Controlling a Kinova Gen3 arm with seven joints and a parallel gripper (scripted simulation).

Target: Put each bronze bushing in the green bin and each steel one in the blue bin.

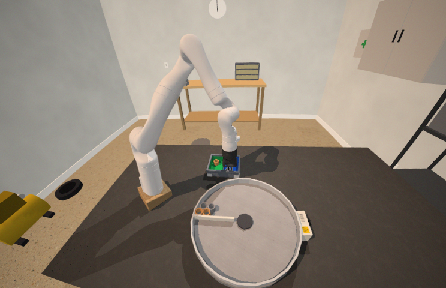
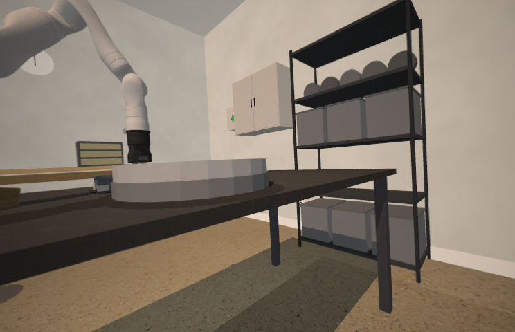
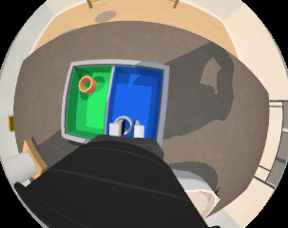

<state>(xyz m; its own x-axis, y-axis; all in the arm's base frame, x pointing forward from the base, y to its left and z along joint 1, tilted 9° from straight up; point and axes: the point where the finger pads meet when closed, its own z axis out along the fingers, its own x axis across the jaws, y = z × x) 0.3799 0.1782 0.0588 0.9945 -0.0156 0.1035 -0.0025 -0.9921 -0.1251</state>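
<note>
My gripper [image 1: 229, 168] [image 3: 129, 125] points down over the blue bin [image 1: 235, 164] [image 3: 145, 100], with its fingers partly open. A steel bushing [image 3: 131, 121] appears just beyond the fingertips, low in the blue bin and partly covered by the left finger. It does not look clamped. A bronze bushing [image 1: 216, 161] [image 3: 82, 85] is in the green bin [image 1: 218, 167] [image 3: 93, 119]. On the turntable [image 1: 264, 244] [image 2: 187, 172], two steel bushings, left [image 1: 203, 206] and right [image 1: 211, 206], and two bronze ones, left [image 1: 198, 212] and right [image 1: 206, 212], are gathered behind a pale bar.
The pale bar [image 1: 218, 219] runs from the dark hub [image 1: 244, 221] to the turntable's left wall. The raised turntable rim stands close in front of the bins. A grey divider [image 3: 109, 102] separates the two bins. A white box [image 1: 303, 220] is attached at the turntable's right.
</note>
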